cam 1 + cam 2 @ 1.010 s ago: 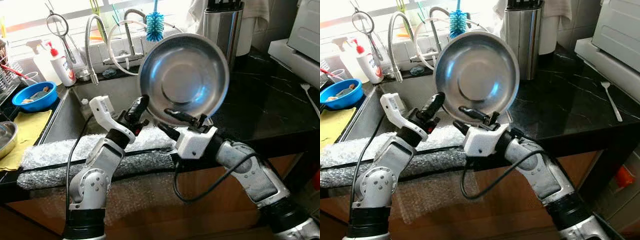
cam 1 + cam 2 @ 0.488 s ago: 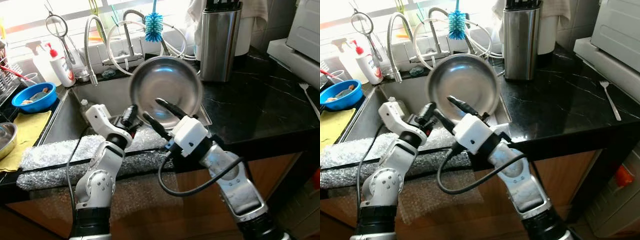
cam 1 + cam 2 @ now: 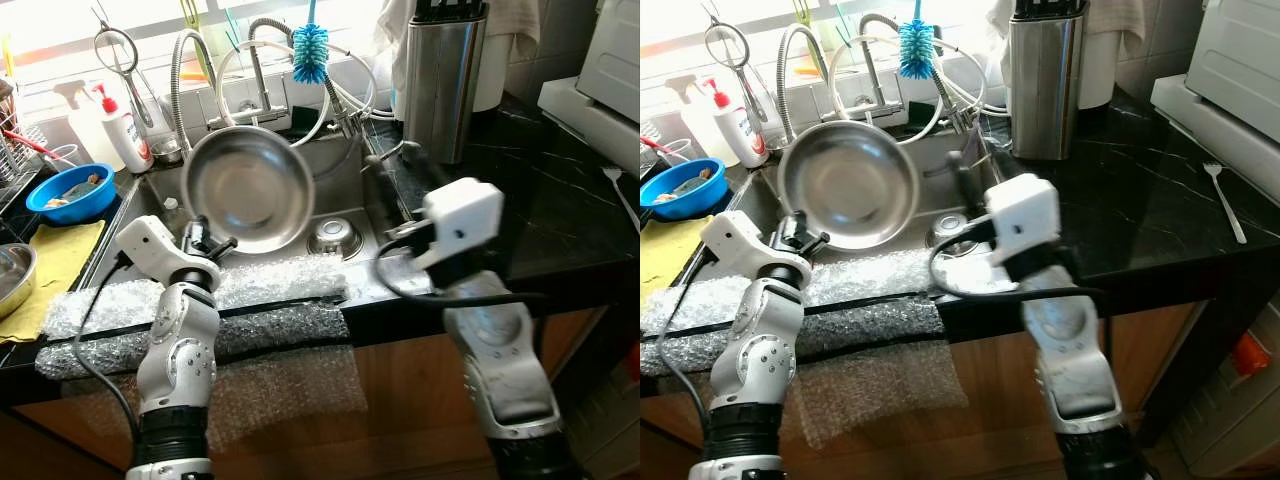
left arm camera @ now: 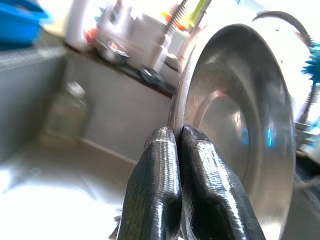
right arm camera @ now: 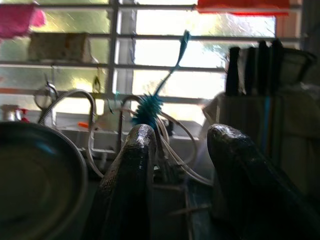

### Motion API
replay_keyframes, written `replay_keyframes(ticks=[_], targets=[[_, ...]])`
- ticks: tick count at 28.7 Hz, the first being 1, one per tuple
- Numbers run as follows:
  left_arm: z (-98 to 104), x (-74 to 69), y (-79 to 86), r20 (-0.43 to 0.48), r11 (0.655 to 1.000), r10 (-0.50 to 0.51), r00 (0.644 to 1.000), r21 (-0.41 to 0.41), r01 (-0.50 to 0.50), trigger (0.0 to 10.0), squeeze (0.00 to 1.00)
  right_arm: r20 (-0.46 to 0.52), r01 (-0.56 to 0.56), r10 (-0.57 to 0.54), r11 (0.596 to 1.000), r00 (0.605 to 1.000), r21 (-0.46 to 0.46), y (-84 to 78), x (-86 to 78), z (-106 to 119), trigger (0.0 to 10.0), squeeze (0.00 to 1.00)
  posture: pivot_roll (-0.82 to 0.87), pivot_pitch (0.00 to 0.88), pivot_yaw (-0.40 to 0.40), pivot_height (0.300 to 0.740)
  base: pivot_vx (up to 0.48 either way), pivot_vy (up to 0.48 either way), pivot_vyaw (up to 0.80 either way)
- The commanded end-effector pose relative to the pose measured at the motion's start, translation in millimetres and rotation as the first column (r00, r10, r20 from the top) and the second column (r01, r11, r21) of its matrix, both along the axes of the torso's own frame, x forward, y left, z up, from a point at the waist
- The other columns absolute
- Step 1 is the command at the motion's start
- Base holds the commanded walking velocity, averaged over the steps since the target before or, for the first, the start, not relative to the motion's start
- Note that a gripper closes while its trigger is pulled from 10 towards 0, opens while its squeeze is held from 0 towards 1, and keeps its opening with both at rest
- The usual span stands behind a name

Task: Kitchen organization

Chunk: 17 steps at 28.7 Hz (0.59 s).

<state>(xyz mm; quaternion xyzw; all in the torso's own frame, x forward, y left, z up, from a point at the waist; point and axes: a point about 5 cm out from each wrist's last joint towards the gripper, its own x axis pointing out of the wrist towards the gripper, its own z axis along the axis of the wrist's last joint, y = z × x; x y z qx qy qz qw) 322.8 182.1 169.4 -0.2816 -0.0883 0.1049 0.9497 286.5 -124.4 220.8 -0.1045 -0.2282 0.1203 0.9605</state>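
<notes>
Left claw (image 4: 172,150) pinched the rim of the steel bowl (image 3: 247,187), its two black fingers (image 4: 155,190) pressed close together on either side of the thin metal edge. That bowl stood tilted almost on its edge above the left part of the sink (image 3: 340,215), its hollow facing the robot, held up clear of the basin floor. Below it, a strip of bubble wrap (image 3: 270,300) lay along the front edge of the sink, and the left arm rose from in front of that strip.

Right claw (image 5: 180,170) was free of the bowl, with its fingers spread apart and nothing between them. It pointed away from the robot toward the window, over the right side of the sink near the drain (image 3: 333,236). In the right wrist view the bowl showed beside one finger, apart from it.

Behind the sink stood a tap with a coiled hose (image 3: 180,80), and a blue bottle brush (image 3: 311,52) hung near the pipework. A white soap bottle with a red top (image 3: 123,130) stood on the ledge to the left, next to a blue bowl (image 3: 68,192) and a yellow cloth (image 3: 50,260). On the dark worktop (image 3: 540,200) to the right, a steel knife block (image 3: 440,80) stood upright, and a fork (image 3: 1223,200) lay well apart from it.
</notes>
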Motion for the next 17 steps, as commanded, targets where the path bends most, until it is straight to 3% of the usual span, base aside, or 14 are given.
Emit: replay_keyframes(ticks=[1,5,13,17], targets=[[9.4,4.0,5.4,0.031,0.998,0.037,0.999,0.054,-0.038,10.0,0.0,-0.02,0.021,-0.02,1.0,1.0,0.018,-0.3,-4.2,-1.7,10.0,0.0,-0.12,0.0,0.185,0.74,0.0,0.0,0.0],[9.2,13.9,4.5,0.017,0.993,0.037,0.999,0.114,-0.039,10.0,0.0,-0.117,0.059,-0.053,0.997,0.992,0.042,-1.3,-21.6,-26.6,10.0,0.0,-0.13,0.0,0.19,0.74,0.0,0.0,0.0],[12.2,34.2,-5.8,0.013,0.981,-0.019,1.0,0.193,0.016,10.0,0.0,-0.162,0.099,-0.087,0.992,0.983,0.071,-0.6,-39.4,-40.3,10.0,0.0,-0.14,0.0,0.199,0.74,0.0,0.0,0.0],[21.7,56.4,-15.6,0.0,0.96,-0.066,0.998,0.272,0.063,10.0,0.0,-0.176,0.113,-0.1,0.991,0.979,0.067,1.7,-43.5,-44.3,10.0,0.0,-0.15,0.0,0.214,0.74,0.0,0.0,0.0]])
